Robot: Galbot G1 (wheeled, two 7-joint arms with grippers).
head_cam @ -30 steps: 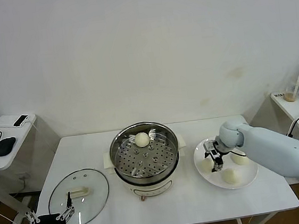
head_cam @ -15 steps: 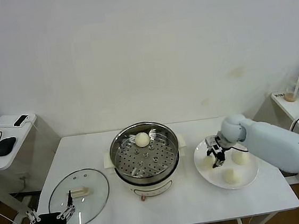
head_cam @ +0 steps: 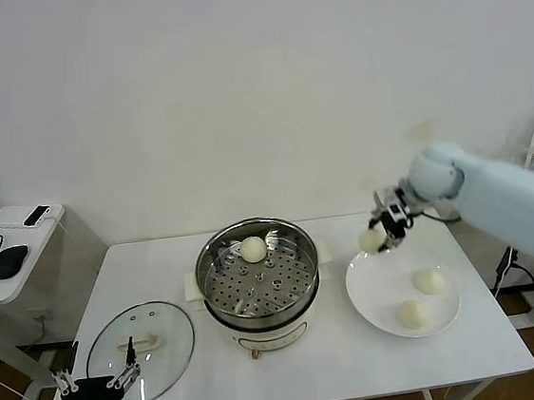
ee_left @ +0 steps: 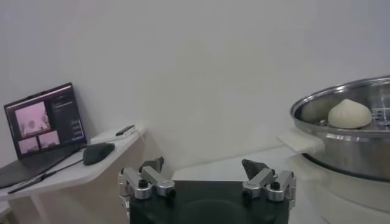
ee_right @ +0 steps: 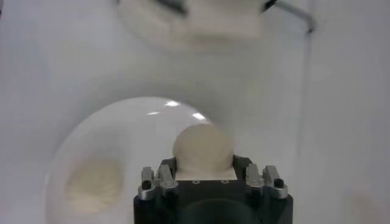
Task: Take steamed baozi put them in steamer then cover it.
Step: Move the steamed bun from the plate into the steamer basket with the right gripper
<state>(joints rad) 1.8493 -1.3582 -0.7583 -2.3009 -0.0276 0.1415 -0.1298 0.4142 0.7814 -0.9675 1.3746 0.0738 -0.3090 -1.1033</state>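
Your right hand (head_cam: pixel 381 231) is clamped on one baozi (head_cam: pixel 372 240), lifted clear above the plate (head_cam: pixel 372 289) so it can travel w/o dragging over the rim. In the right wrist view the bun (ee_right: pixel 203 149) sits snug between the fingers. R arm is raised, forearm reaching in from the right side, wrist angled toward the steamer (head_cam: pixel 258 275), which stands mid-surface, near but apart. One bun (head_cam: pixel 253 249) already rests on its perforated tray at the back, so the front is free for this one. Two buns (head_cam: pixel 420 297) are left on the plate. The cover (head_cam: pixel 141 352) lies flat at front left, handle up, ready for later. Your left hand (head_cam: pixel 97 384) is parked high by it, fingers spread wide, holding nothing.
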